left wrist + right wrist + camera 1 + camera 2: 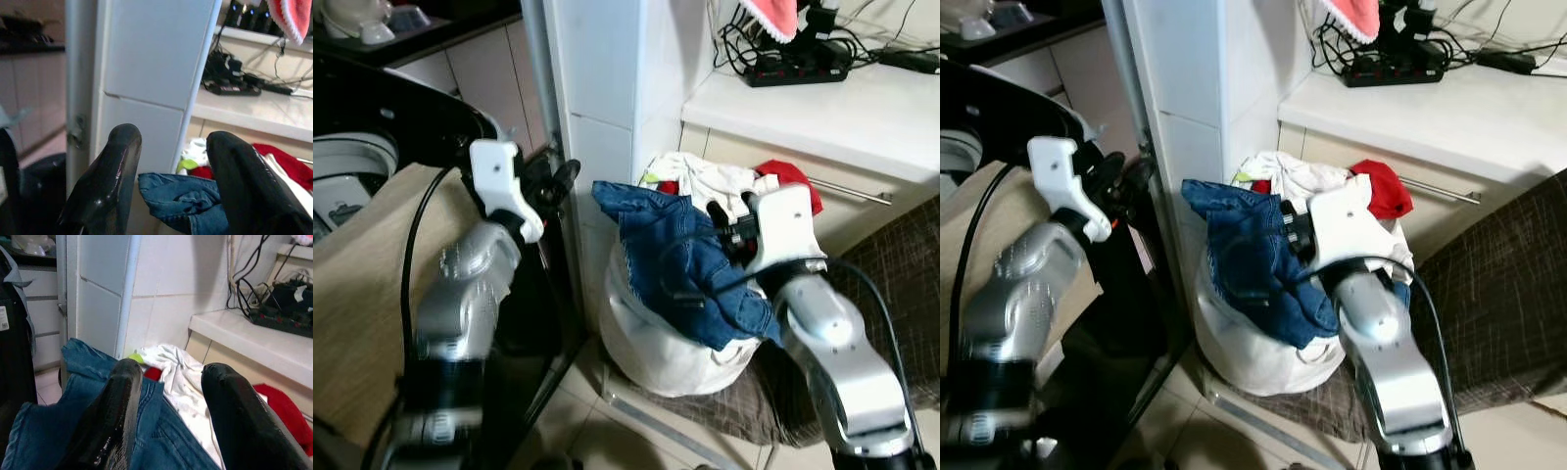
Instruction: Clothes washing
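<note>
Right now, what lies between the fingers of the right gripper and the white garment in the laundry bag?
In the right wrist view, the blue jeans lie under the open right gripper, with the white garment just beyond them.

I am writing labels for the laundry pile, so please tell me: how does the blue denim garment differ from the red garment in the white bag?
The blue denim garment lies at the front, spilling over the rim of the white bag; the red garment sits at the back, mostly buried, only a small part showing. The right gripper, jaws open, hovers right over the denim, not the red one. The denim looks thick and crumpled with seams; the red looks plain. Both rest in the same bag.
</note>
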`<state>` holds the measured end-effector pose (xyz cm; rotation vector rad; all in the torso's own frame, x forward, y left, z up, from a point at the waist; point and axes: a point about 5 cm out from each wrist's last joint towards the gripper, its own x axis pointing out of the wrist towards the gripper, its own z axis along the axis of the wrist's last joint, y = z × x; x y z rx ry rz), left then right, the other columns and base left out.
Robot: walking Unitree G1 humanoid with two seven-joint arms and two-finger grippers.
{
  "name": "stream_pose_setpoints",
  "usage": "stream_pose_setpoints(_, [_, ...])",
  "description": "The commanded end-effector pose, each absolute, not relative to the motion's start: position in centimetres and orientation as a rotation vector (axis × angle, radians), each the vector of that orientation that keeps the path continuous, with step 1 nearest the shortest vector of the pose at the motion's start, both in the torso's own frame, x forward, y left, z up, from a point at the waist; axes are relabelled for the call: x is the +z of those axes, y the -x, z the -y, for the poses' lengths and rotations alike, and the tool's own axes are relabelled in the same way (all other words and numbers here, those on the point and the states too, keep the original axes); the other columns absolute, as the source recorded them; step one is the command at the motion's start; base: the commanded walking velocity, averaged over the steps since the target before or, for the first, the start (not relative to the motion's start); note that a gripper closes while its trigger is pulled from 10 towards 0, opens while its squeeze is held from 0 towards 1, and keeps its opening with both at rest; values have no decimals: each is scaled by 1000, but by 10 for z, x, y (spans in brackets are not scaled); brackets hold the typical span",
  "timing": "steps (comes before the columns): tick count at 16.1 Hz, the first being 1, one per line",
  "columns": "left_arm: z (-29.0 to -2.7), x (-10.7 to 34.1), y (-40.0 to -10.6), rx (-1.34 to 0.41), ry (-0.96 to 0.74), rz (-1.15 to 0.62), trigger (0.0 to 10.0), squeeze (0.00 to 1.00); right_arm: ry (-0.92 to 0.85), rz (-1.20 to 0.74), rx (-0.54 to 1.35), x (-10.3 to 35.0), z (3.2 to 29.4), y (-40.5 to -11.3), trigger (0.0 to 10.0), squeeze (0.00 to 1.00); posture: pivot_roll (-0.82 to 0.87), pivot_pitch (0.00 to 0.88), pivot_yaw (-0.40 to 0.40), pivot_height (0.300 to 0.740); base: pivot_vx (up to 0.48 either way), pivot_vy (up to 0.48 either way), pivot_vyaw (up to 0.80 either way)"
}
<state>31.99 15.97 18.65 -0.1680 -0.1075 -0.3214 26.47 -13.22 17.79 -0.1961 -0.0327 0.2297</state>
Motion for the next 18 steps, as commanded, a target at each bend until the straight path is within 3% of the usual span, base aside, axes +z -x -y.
stream_pose_setpoints(1, [-152, 183, -310, -328, 132, 108, 10000, 0, 152, 52, 209, 180, 138, -259, 10000, 0, -83, 0, 23, 740, 0, 0, 0])
stream_pose_setpoints(4, [-136, 171, -290, -386, -17, 62, 10000, 0, 119, 44, 229, 175, 140, -253, 10000, 0, -83, 0, 23, 740, 0, 0, 267])
stream_pose_setpoints(12, [-125, 172, -285, -381, -26, 57, 10000, 0, 91, 83, 270, 174, 137, -250, 10000, 0, -80, 0, 24, 740, 67, 0, 767])
stream_pose_setpoints(18, [-125, 171, -288, -366, -12, 37, 10000, 0, 46, 85, 253, 173, 140, -245, 10000, 0, -92, 0, 41, 740, 348, 0, 0])
